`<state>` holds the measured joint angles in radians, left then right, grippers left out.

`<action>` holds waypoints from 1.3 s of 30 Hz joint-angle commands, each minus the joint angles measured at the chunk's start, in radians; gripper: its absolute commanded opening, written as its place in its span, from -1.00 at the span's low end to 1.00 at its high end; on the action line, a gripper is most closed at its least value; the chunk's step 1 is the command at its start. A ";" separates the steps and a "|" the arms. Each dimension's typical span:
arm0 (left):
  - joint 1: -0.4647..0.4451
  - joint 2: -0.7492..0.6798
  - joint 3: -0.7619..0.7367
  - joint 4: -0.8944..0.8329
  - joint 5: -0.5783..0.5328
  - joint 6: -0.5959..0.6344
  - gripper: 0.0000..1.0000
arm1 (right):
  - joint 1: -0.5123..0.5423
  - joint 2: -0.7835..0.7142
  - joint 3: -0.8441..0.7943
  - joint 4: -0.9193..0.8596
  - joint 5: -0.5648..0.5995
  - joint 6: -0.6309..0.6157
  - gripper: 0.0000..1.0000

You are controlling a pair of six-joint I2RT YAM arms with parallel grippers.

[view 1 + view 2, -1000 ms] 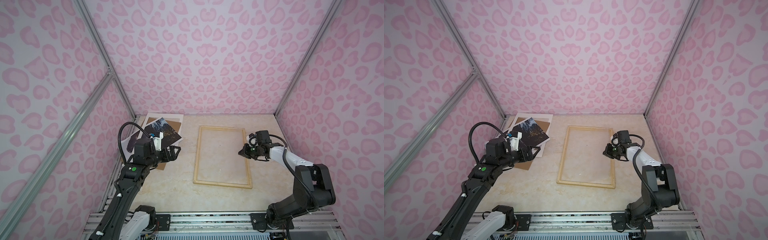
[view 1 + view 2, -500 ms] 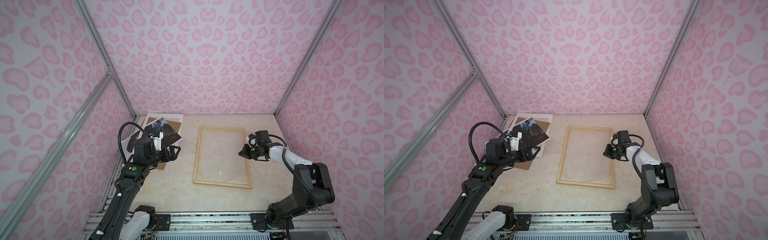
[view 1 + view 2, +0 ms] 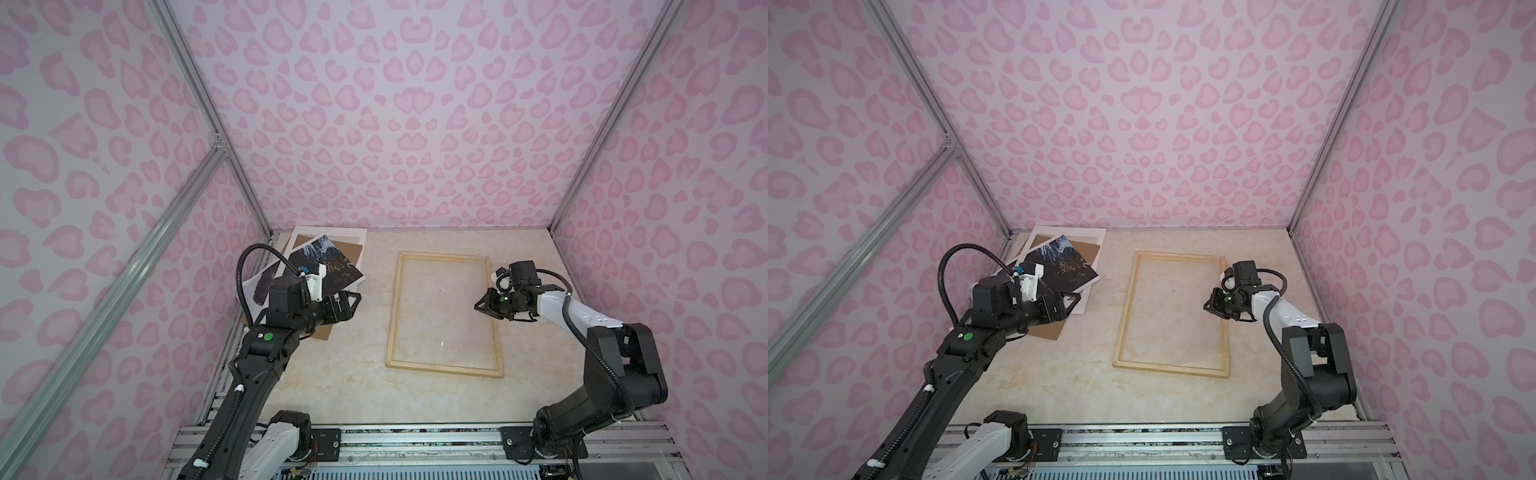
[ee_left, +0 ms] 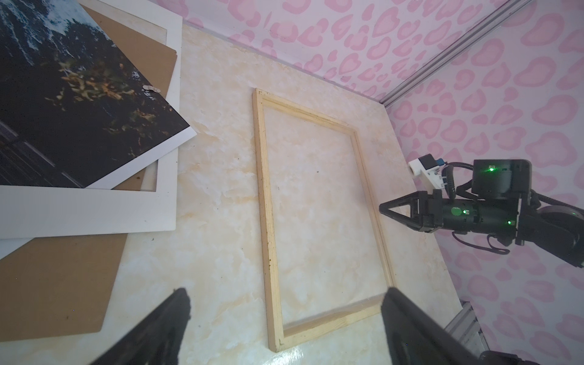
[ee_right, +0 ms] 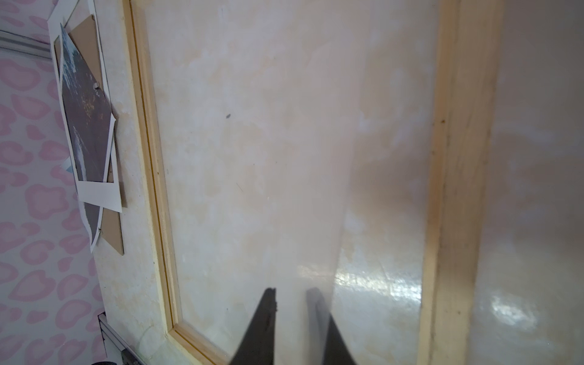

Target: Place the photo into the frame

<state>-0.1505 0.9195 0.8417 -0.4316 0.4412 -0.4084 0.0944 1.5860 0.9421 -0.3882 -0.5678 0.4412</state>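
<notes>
My left claw (image 3: 355, 305) gapes wide and empty beside the photo (image 3: 332, 266). The photo lies on a white board (image 3: 332, 231), apart from the frame (image 3: 392, 316), which is flat on the tabletop (image 3: 353, 382). My right claw (image 5: 292, 303), over the frame's pane, shows a narrow gap and seemingly holds nothing.

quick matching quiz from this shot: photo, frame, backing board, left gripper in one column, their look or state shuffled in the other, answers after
Things
1. photo
2. frame
3. backing board
4. left gripper

States
a. plain brown, partly under the white mat board
b. jaws wide apart, holding nothing
c. pale wood, flat on the table, no print inside
d. dark print with a white margin, skewed on top of the mat board

Pairs: 1-d, 2-c, 3-a, 4-b
</notes>
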 commanded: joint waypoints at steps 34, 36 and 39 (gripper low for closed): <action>0.046 0.036 -0.021 0.026 -0.057 -0.074 0.95 | -0.003 -0.081 0.030 -0.133 0.251 -0.006 0.91; 0.095 0.076 -0.020 0.023 -0.040 -0.127 0.95 | 0.034 -0.065 0.047 -0.123 0.259 -0.013 0.96; 0.167 0.149 -0.018 0.045 0.006 -0.195 0.95 | 0.102 -0.019 0.094 -0.118 0.263 -0.024 0.96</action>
<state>-0.0227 1.0245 0.8249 -0.4236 0.4160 -0.5175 0.1555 1.5356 1.0073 -0.5205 -0.3191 0.4404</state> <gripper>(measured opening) 0.974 0.982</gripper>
